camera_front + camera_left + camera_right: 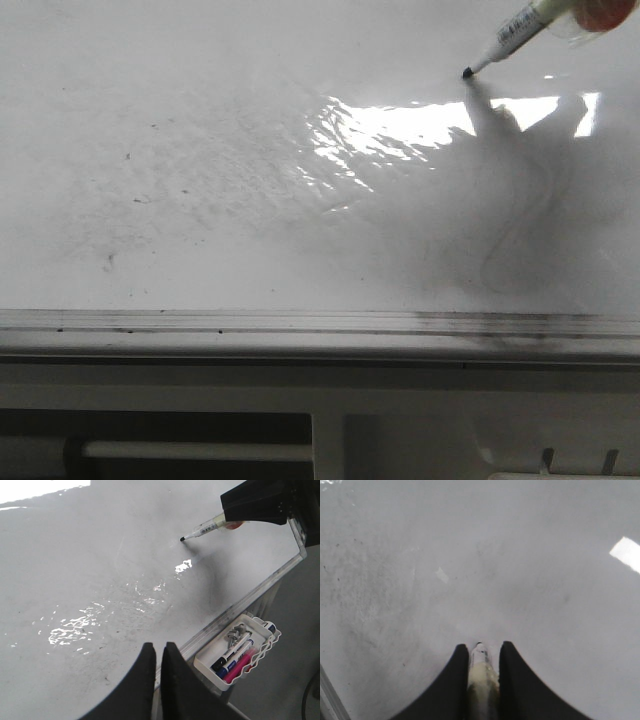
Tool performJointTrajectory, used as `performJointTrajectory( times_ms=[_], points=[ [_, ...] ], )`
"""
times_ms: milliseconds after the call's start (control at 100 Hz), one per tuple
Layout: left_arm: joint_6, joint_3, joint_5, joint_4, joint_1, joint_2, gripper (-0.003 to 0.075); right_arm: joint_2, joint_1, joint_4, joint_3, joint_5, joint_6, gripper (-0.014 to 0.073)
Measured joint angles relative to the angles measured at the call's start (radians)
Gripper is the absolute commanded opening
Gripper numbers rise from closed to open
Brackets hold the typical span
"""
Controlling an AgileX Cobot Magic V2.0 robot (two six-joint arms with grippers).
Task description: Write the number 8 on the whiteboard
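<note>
The whiteboard (200, 150) is glossy white with grey erased smudges and a bright reflection. No black number 8 shows on it, only a faint grey looped trace at the lower right. My right gripper (481, 650) is shut on a white marker (512, 33) with a black tip (467, 72). The tip is at the board's upper right, on or just off the surface. The left wrist view shows the same marker (207, 529) and the right gripper's black body (260, 500). My left gripper (157, 649) is shut and empty, over the board's lower edge.
A pale metal rail (300, 322) runs along the board's near edge. A white tray (202, 661) hangs below the rail and holds several markers (235, 655). A white frame bar (200, 452) lies below the board.
</note>
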Motion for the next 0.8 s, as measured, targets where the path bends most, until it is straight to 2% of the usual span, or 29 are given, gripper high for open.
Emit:
performJointTrajectory(
  times_ms=[290, 400, 530, 800],
  points=[
    [0.0, 0.0, 0.0, 0.0, 0.0, 0.0, -0.002, 0.066, -0.009, 0.039, -0.006, -0.065, 0.0, -0.0043],
    [0.0, 0.0, 0.0, 0.0, 0.0, 0.0, -0.002, 0.083, 0.02, 0.064, -0.006, -0.072, 0.0, -0.0043],
    [0.0, 0.0, 0.0, -0.003, 0.0, 0.0, -0.002, 0.086, 0.052, 0.077, -0.006, -0.008, 0.0, -0.0043],
    [-0.002, 0.0, 0.0, -0.006, 0.0, 0.0, -0.002, 0.008, 0.034, 0.094, -0.01, 0.161, 0.008, -0.0043]
  ],
)
